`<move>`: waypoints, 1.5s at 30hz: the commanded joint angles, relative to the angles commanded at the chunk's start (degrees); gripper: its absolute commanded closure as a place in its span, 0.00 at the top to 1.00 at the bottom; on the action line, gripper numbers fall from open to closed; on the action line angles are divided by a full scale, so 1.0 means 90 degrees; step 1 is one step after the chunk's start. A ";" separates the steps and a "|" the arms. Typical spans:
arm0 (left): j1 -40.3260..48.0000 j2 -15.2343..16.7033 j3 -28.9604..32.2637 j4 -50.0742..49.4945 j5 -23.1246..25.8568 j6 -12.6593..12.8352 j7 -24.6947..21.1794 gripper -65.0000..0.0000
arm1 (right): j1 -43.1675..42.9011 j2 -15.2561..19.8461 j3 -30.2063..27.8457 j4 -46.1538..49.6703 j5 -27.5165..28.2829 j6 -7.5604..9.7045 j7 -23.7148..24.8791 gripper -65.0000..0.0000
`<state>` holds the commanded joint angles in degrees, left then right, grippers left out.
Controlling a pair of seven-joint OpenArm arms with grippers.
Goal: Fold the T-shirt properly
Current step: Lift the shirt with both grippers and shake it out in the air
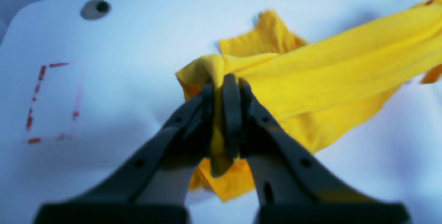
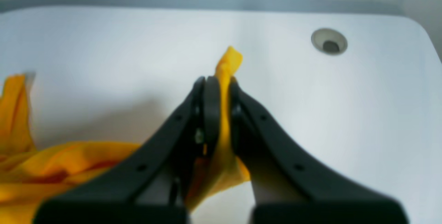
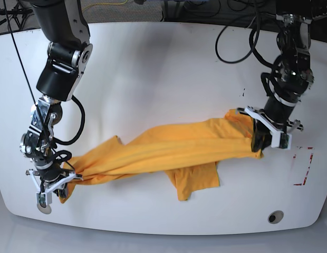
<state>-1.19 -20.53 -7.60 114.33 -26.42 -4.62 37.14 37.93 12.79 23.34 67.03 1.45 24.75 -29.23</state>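
An orange-yellow T-shirt [image 3: 179, 154] is held stretched above a white table [image 3: 153, 68], one end pinched in the left gripper [image 1: 228, 113] and the other in the right gripper [image 2: 222, 113]. Both sets of fingers are closed on cloth, and a short tuft of fabric is left poking out past each pair of tips. Between the grippers, a long band of the shirt is drawn nearly straight, with shallow creases run along its length. Loose cloth is spread beneath and beside the band, and a flap is seen hanging or lying on the near side in the base view, closer to the left gripper than to the right. No lettering is shown on the faces in sight.

The step in hand is judged to be a two-armed lift and fold, with the garment still unfinished and no neat packet formed. For the next move, the two held ends should be kept level and carried together, so that the band can be laid over the loose part and its edges matched before the cloth is let go. If one gripper were moved ahead of the other, a skewed fold or a bunched middle could be produced.
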 joint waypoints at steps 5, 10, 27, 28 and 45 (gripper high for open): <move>-0.0811 -0.0029 -0.0088 0.0049 -0.0029 -0.0127 0.0391 0.00 | 0.0479 -0.0020 -0.0010 -0.0010 0.0000 0.0000 0.0000 0.00; -0.1817 -0.0215 -0.0098 0.0029 -0.0020 -0.0137 0.0674 0.00 | 0.0977 -0.0029 -0.0010 -0.0010 0.0020 0.0000 -0.0039 0.00; -0.5138 -0.0254 -0.0088 -0.0117 -0.0010 -0.0137 0.1592 0.00 | 0.2628 0.0020 -0.0625 -0.0020 0.0010 0.0010 -0.0322 0.00; -0.5304 -0.0254 -0.0078 -0.0176 -0.0010 -0.0137 0.1592 0.00 | 0.2745 0.0029 -0.0723 -0.0020 0.0020 0.0010 -0.0361 0.00; -0.7170 -0.0391 -0.0068 -0.1455 -0.0039 -0.0147 0.1602 0.00 | 0.4142 0.0381 -0.1973 -0.0010 0.0000 0.0010 -0.0713 0.00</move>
<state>-65.71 -24.04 -8.22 101.23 -26.77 -5.93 51.56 75.21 16.22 5.58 66.95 1.45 24.84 -35.65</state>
